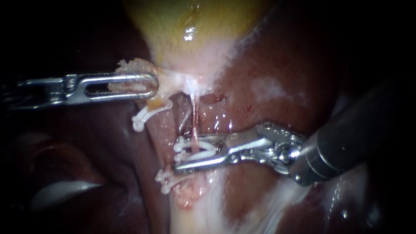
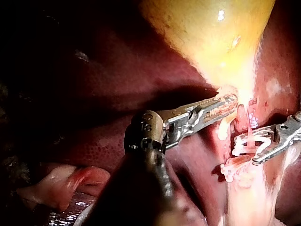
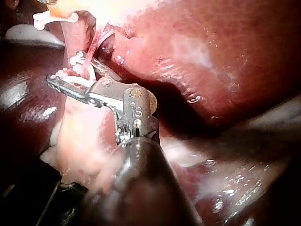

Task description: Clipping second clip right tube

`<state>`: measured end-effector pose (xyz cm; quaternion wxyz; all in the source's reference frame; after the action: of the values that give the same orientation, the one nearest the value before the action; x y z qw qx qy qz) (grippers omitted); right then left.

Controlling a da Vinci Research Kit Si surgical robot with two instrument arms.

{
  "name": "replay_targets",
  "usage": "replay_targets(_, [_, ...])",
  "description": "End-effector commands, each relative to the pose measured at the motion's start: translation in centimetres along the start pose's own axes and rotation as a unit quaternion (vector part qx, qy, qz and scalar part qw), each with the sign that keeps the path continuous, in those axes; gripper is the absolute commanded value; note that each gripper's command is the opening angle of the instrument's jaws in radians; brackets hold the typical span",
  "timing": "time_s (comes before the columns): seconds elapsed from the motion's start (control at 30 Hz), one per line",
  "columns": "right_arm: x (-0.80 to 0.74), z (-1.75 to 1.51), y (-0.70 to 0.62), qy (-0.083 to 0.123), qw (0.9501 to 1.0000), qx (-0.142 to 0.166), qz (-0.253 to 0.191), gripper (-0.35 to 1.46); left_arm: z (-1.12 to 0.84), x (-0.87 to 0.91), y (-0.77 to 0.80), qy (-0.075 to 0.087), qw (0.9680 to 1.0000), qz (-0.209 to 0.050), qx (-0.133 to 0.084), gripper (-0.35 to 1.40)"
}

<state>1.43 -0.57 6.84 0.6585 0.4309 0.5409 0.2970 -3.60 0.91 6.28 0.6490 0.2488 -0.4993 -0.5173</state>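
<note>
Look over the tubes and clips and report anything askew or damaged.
Nothing spilled. The tissue gripped by the left instrument looks frayed at its edge, and the upper clip sits at a slant. The right instrument holds an open clip squarely across the thin tube.

The left instrument (image 1: 130, 85) is gleaming silver with 1 long slot; the right instrument (image 1: 178, 154) is showing riveted steel on a dark shaft.

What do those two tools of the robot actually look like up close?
Both are shiny silver metal. The left instrument has slim, round-tipped jaws with a long slot. The right instrument has thin jaws on a hinged, riveted wrist, and behind it a thick dark shaft.
</note>
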Motion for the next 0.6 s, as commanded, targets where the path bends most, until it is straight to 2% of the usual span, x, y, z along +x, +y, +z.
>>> replay_targets(0.03, [0.01, 0.01, -0.01, 0.003, 1.0000, 0.005, 0.004, 0.50, 0.00, 0.00, 0.01, 0.000, 1.0000, 0.000, 0.000, -0.35])
replay_targets(0.3, [0.04, 0.04, -0.13, 0.014, 0.9994, 0.028, 0.012, 0.50, 0.00, 0.00, 0.02, 0.000, 1.0000, 0.000, 0.000, -0.35])
replay_targets(0.6, [0.07, 0.05, -0.18, 0.017, 0.9993, 0.032, 0.012, 0.50, 0.00, 0.00, 0.02, 0.000, 1.0000, 0.000, 0.001, -0.35])
